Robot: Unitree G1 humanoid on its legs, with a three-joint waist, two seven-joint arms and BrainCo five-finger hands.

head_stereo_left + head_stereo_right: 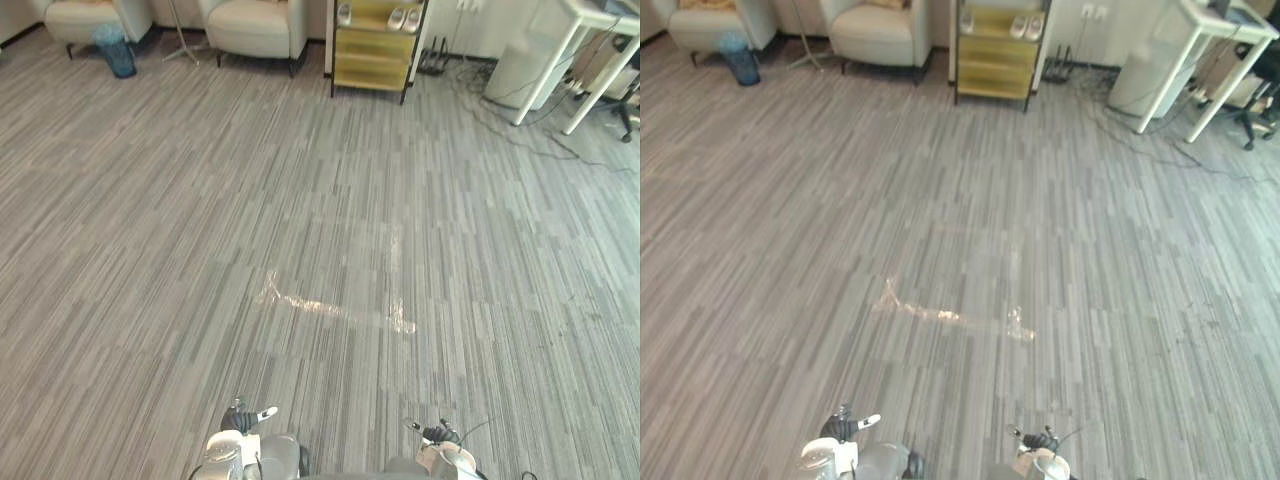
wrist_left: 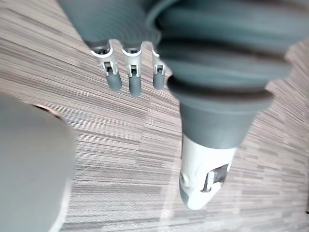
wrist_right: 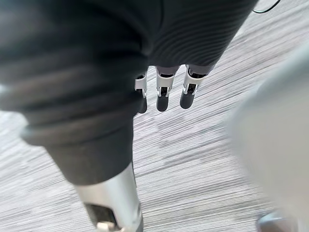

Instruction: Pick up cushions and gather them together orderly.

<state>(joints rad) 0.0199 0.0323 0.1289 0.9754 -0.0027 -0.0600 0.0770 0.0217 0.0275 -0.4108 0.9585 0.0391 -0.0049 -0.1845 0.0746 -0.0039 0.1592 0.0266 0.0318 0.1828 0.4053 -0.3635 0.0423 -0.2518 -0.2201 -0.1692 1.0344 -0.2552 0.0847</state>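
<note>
Left hand (image 2: 134, 81) and right hand (image 3: 163, 96) low over grey carpet (image 1: 320, 200), fingers (image 2: 114, 79) straight, slightly apart, empty; cream armchair (image 1: 255, 25) far ahead.

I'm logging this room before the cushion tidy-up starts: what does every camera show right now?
floor: one, grey striped carpet, throughout
armchairs: two, cream, far left by the wall
bin: one, blue, on the floor beside the leftmost armchair
shelf unit: one, yellow, far middle
shoes: three, pale, on top of the shelf unit
desk: one, white, far right
box: one, pale, under the desk
tape strip: one, clear and shiny, mid floor
left robot hand: one, silver with dark tips, fingers straight, empty, above the floor
right robot hand: one, same colours, fingers straight, empty, above the floor
</note>
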